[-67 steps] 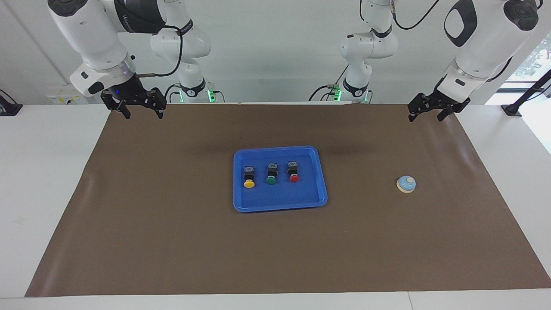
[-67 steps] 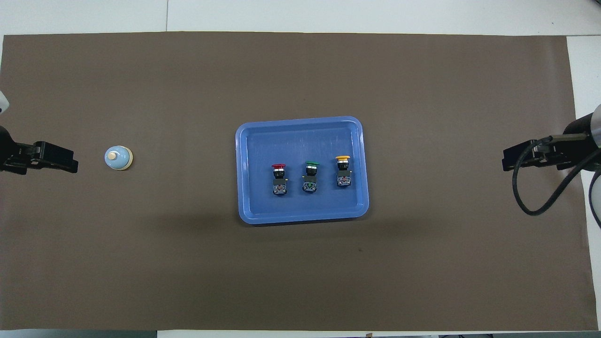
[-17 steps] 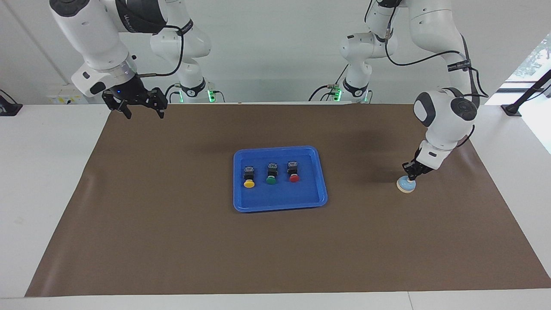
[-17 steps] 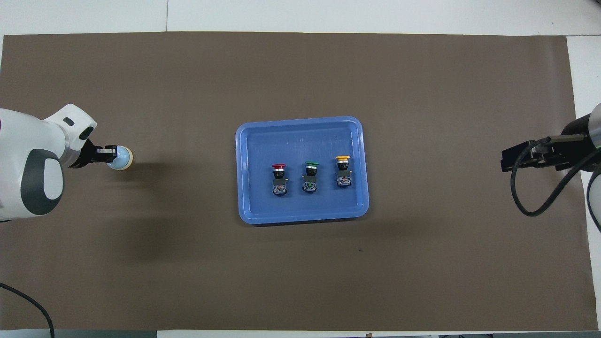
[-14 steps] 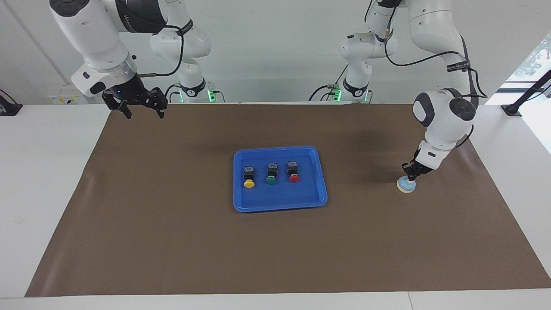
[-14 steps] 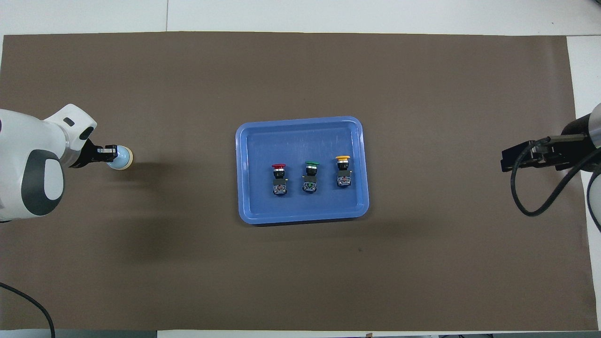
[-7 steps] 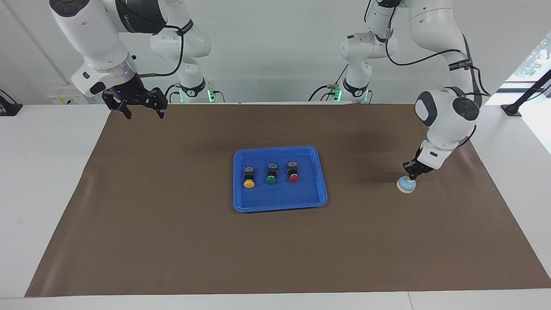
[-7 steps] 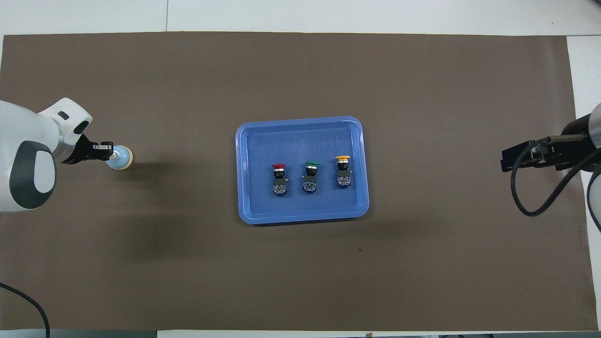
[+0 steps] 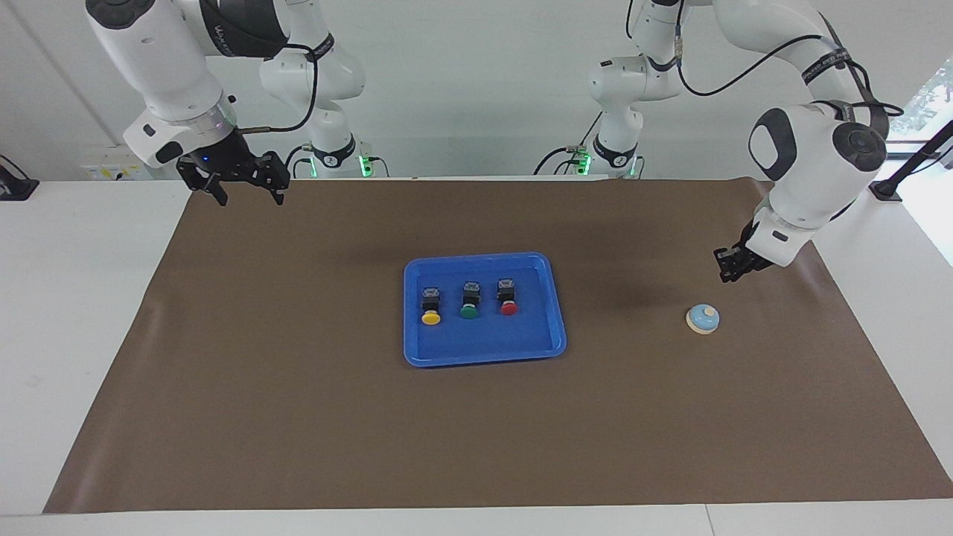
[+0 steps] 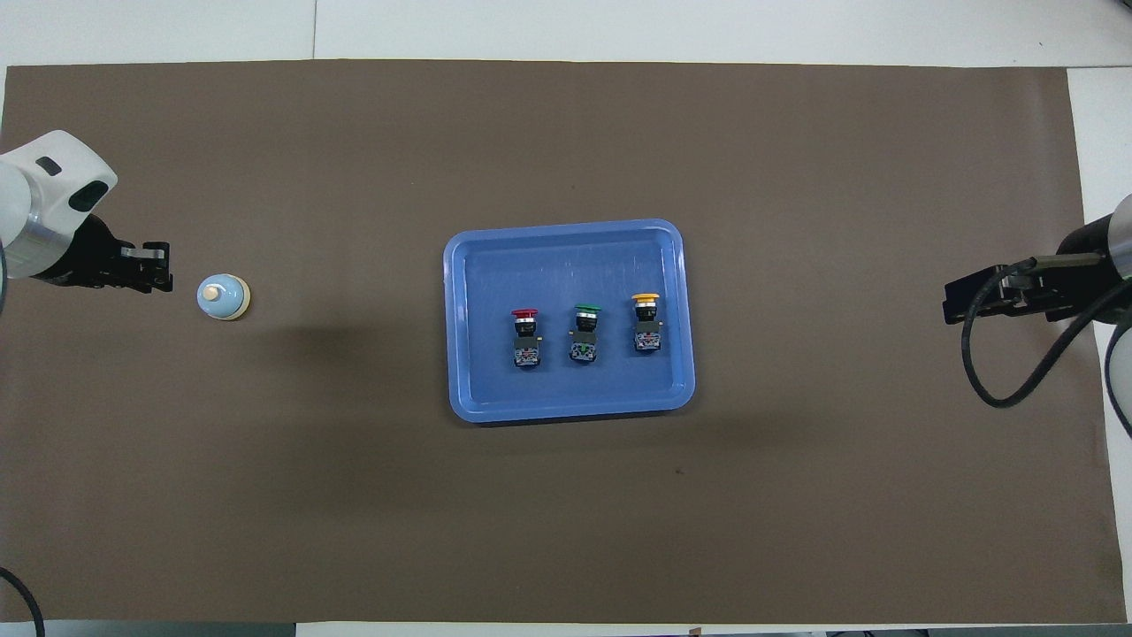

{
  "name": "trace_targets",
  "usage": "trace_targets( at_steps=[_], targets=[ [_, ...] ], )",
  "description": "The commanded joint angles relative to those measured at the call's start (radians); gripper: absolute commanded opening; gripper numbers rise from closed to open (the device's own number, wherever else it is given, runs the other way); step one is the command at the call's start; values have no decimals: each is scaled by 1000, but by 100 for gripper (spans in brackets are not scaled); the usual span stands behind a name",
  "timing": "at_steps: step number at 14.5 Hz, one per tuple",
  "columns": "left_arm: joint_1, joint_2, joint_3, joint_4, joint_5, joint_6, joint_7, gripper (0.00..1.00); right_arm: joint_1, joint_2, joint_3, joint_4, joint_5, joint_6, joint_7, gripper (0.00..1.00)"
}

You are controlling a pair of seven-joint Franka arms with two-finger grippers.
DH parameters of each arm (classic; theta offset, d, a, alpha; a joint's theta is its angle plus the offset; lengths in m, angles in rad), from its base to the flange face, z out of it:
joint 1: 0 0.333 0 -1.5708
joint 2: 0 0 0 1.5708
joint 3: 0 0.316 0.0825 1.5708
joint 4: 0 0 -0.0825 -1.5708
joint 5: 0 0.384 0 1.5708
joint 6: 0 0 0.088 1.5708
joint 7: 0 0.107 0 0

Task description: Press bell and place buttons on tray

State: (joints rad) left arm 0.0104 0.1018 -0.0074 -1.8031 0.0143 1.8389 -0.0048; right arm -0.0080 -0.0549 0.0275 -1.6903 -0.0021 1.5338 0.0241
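Bell (image 9: 703, 318) alone on mat (image 9: 298, 417) toward left arm's end | left gripper (image 9: 732, 266) raised beside it, finger gap unclear | right gripper (image 9: 240, 179) waits, fingers apart | 3 buttons (image 9: 468, 298) already in tray (image 9: 551, 327) | step: bell press seemingly done; next, retreat.

- Bright, even room light from above in both views; no dim corners.
- Soft, blurred shadows on the brown mat (image 9: 298, 417): one dark patch just beside the bell (image 9: 703, 318), another along the tray (image 10: 455, 265) rim nearer the robots.
- Daylight glare from a window (image 9: 923, 104) at the facing view's upper edge.
- Sharp focus throughout; no visible motion blur or edge warping.
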Motion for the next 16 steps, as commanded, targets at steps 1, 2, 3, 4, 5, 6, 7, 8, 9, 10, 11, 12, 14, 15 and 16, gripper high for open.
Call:
trace_targets(
  at_steps=[1, 2, 3, 4, 5, 6, 7, 8, 9, 10, 11, 12, 14, 15, 16],
  targets=[
    [-24, -85, 9, 1, 6, -84, -1, 100, -17, -5, 9, 1, 19, -14, -12, 100],
    [-24, -111, 6, 1, 6, -105, 0, 100, -17, -5, 9, 1, 19, -14, -12, 100],
    [-26, -128, 6, 1, 6, -122, 0, 100, -17, -5, 9, 1, 19, -14, -12, 100],
    [-27, -137, 6, 2, 6, -139, -1, 100, -17, -5, 9, 1, 19, -14, -12, 100],
    [-30, -139, 1, 2, 6, -148, -1, 100, -17, -5, 9, 1, 19, -14, -12, 100],
    [-32, -140, -2, 1, 6, -147, -1, 100, -17, -5, 9, 1, 19, -14, -12, 100],
    [-32, -140, -3, -2, 6, -141, 0, 100, -17, -5, 9, 1, 19, -14, -12, 100],
    [-32, -142, -3, -2, 6, -138, 0, 100, -17, -5, 9, 1, 19, -14, -12, 100],
    [-32, -140, -3, -2, 6, -138, -1, 100, -17, -5, 9, 1, 19, -14, -12, 100],
    [-32, -142, -2, -2, 6, -145, -1, 100, -17, -5, 9, 1, 19, -14, -12, 100],
    [-30, -145, -3, -4, 4, -142, 0, 100, -17, -5, 9, 1, 19, -14, -12, 100],
    [-23, -145, -2, -2, -3, -144, 2, 100, -17, -5, 9, 0, 19, -14, -12, 100],
    [-26, -143, 0, 2, -20, -144, 2, 100, -17, -5, 9, 1, 19, -14, -12, 100],
    [-29, -143, 1, 2, -19, -147, 5, 100, -17, -5, 9, 0, 19, -14, -12, 100],
    [-32, -143, 0, 2, -11, -150, 6, 100, -17, -5, 9, 1, 19, -14, -12, 100]
  ],
)
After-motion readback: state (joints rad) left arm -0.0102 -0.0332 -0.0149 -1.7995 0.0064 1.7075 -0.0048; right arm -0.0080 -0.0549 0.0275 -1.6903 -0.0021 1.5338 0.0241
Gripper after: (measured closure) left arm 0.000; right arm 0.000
